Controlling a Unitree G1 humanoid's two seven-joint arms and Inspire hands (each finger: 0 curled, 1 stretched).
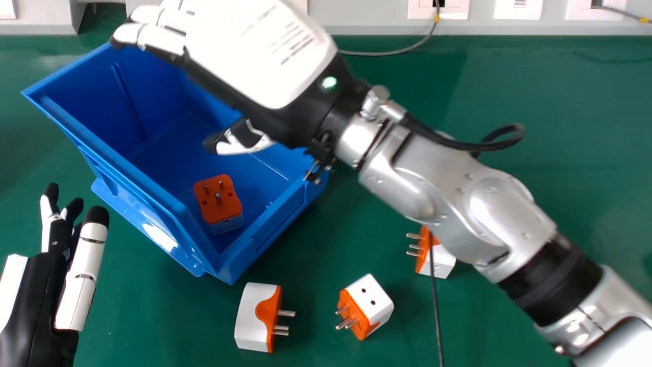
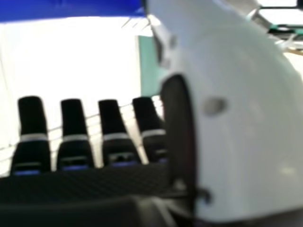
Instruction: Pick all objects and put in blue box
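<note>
Over the blue plastic box (image 1: pixel 142 178), the black-and-white right hand (image 1: pixel 254 56) is outstretched, empty. 1 orange-and-white plug adapter (image 1: pixel 219 204) lies inside, 3 outside.

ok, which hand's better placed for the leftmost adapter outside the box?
Left, probably: in the head view, the left hand looks nearer that adapter; the right hand is over the blue box.

Bare table (image 1: pixel 310 255) separates adapters (image 1: pixel 252 317) from the blue box (image 1: pixel 127 176), whose wall (image 1: pixel 275 229) blocks low passage.
</note>
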